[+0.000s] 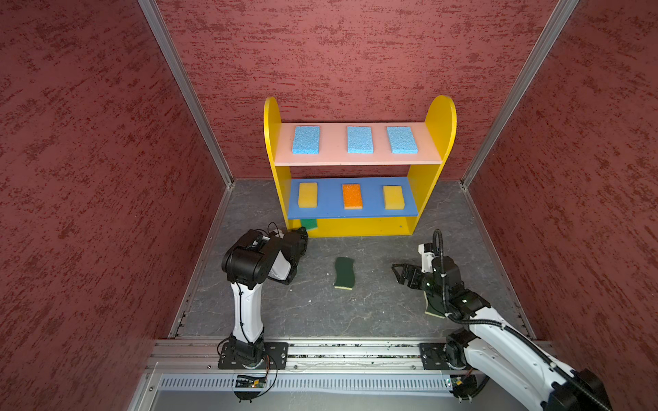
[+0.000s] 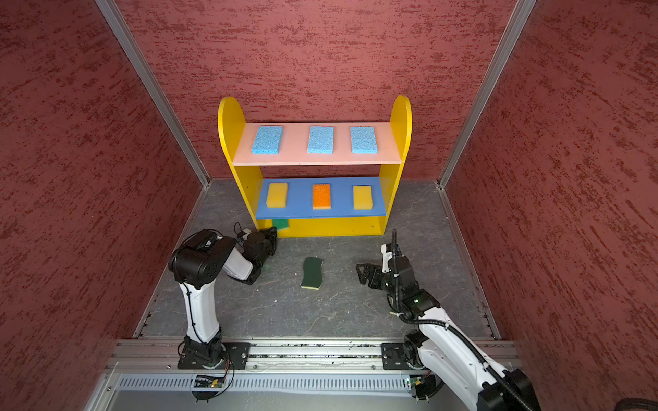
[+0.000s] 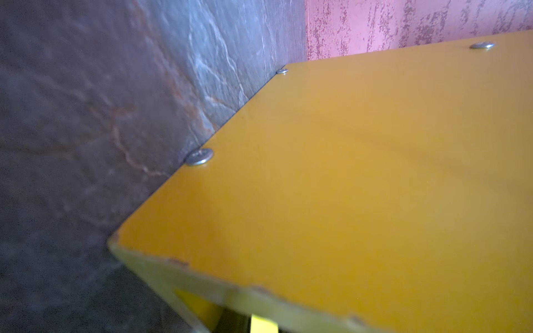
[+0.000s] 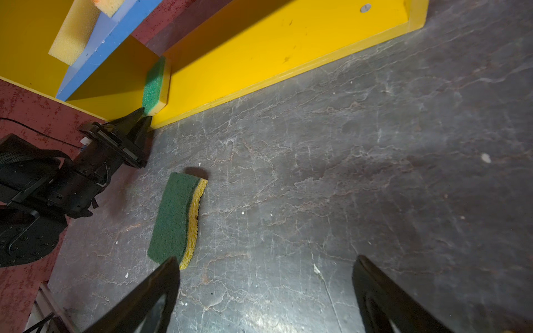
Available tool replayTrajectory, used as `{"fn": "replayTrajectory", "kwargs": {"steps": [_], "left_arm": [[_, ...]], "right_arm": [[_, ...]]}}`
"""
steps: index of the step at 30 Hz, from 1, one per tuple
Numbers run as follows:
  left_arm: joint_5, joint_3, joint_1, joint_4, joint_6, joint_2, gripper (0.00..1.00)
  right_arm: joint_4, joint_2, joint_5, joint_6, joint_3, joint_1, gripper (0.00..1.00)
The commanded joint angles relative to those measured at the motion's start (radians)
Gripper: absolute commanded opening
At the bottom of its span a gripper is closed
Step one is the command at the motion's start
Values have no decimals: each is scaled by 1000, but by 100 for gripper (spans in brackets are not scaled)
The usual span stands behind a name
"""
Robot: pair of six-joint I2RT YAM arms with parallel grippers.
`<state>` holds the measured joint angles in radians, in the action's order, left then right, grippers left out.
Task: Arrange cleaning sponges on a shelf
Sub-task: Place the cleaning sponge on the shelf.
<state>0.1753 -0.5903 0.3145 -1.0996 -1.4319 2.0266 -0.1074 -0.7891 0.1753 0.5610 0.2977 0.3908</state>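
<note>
Dark red textured walls (image 1: 89, 178) close in a grey stone-patterned bench (image 1: 356, 313), with the shelf (image 1: 440, 121) standing at the back centre of both top views. Its pink top board (image 1: 333, 142) carries three light blue sponges (image 1: 359, 140) in a row. The blue middle board (image 1: 327, 199) carries a yellow sponge (image 1: 307, 194), the orange-topped sponge (image 1: 352, 196) and a second yellow sponge (image 1: 394, 197).

The bright green sponge (image 1: 309, 223) lies at the left end of the yellow base (image 4: 259, 43), partly under the blue board.

The left arm (image 1: 245, 306) rises upright from the rail (image 1: 356, 350) at lower centre-left and folds at the elbow. Its forearm reaches low toward the shelf's lower-left corner. Its jaws are together, and in the right wrist view their tips touch the near end of the bright green sponge (image 4: 154, 86). The left wrist view shows mostly the outer face of the shelf's yellow side panel (image 3: 346, 173), with screw heads, and blurred bench.

The right arm (image 1: 505, 341) slants up from the lower right, its wrist bent toward frame left. Its jaws are wide apart and hold nothing, low over the bench.

One dark green wavy sponge (image 1: 344, 273) lies flat on the bench at centre, between the two arms. The edge of another sponge (image 1: 435, 313) shows beneath the right wrist.
</note>
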Motion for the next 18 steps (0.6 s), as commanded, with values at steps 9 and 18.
{"fn": "replayTrajectory", "kwargs": {"steps": [9,18], "left_arm": [[-58,6,-11,77,66,-34,15],[-109,-2,-17,21,63,-35,14]], "right_arm": [[32,12,8,7,-3,-6,94],[24,40,7,16,-6,-7,94]]}}
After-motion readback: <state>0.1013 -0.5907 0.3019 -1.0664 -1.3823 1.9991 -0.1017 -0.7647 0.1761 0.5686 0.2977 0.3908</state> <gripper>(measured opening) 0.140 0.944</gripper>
